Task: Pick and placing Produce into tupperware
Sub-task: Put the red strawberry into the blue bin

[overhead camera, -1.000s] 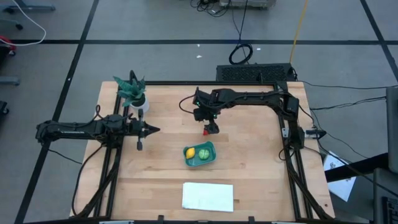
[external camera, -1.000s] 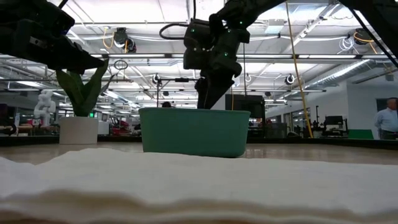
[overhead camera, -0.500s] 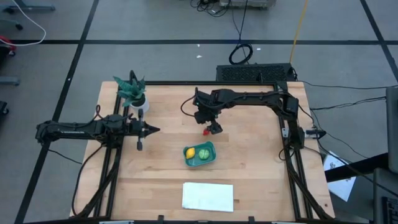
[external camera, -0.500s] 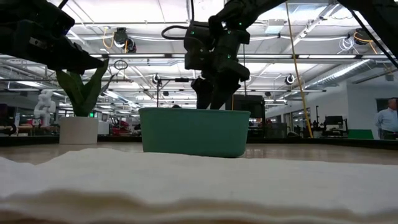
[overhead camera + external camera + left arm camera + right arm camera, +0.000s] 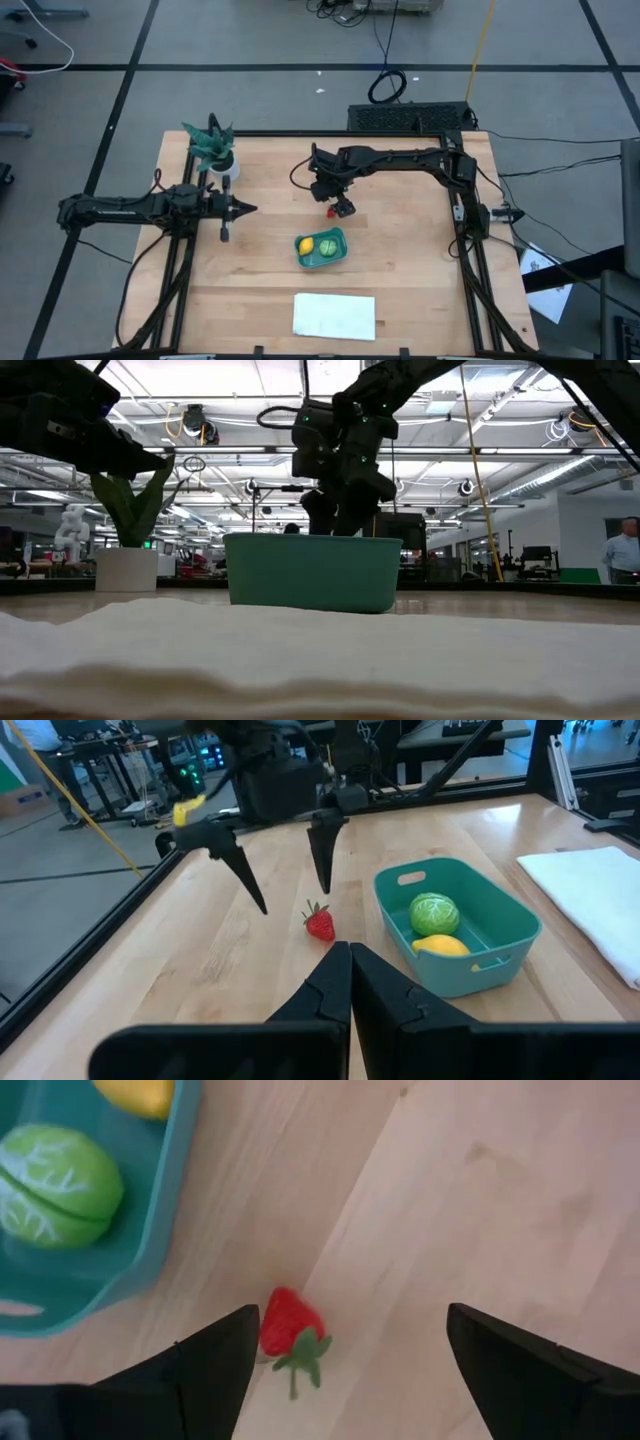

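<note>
The red strawberry (image 5: 331, 212) lies on the wooden table just beyond the teal tupperware (image 5: 338, 256). The yellow lemon (image 5: 304, 246) and the round green fruit (image 5: 325, 247) sit inside the tupperware. My right gripper (image 5: 292, 901) hangs open above the strawberry (image 5: 320, 923), pointing steeply down. In the right wrist view the strawberry (image 5: 285, 1323) sits close to one finger (image 5: 215, 1365), apart from it. My left gripper (image 5: 250, 209) waits shut at the table's left, pointing toward the middle.
A teal potted plant (image 5: 213, 148) stands at the far left of the table. A flat white sheet (image 5: 334, 315) lies near the front edge and fills the foreground of the low view. Bare wood lies around the strawberry and the tupperware (image 5: 470, 970).
My right gripper has rolled about its own pointing line above the strawberry, so its fingers now stand differently around it. It stays open. The strawberry, the tupperware and my left arm have kept still.
</note>
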You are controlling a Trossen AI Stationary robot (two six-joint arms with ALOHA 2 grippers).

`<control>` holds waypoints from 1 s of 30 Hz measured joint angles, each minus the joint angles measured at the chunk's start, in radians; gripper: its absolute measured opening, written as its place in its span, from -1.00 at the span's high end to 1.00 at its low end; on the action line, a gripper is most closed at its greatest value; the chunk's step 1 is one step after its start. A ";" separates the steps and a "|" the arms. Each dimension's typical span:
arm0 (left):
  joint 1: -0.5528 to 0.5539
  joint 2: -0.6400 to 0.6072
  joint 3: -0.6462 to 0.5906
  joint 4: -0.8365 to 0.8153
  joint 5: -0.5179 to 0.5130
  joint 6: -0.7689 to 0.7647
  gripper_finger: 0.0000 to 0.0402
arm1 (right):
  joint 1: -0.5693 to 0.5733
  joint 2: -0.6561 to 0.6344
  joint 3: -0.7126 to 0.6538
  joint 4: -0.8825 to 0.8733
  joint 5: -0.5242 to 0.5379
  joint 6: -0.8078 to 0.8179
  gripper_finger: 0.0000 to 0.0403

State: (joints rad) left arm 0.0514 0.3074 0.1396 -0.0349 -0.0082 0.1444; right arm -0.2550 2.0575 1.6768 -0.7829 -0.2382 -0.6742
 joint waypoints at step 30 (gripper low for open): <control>0.000 0.000 0.000 0.001 0.000 0.000 0.97 | 0.015 0.003 -0.141 0.098 -0.054 0.019 -0.57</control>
State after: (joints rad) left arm 0.0516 0.3076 0.1394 -0.0341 -0.0085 0.1448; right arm -0.2401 2.0602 1.5356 -0.6846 -0.2920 -0.6556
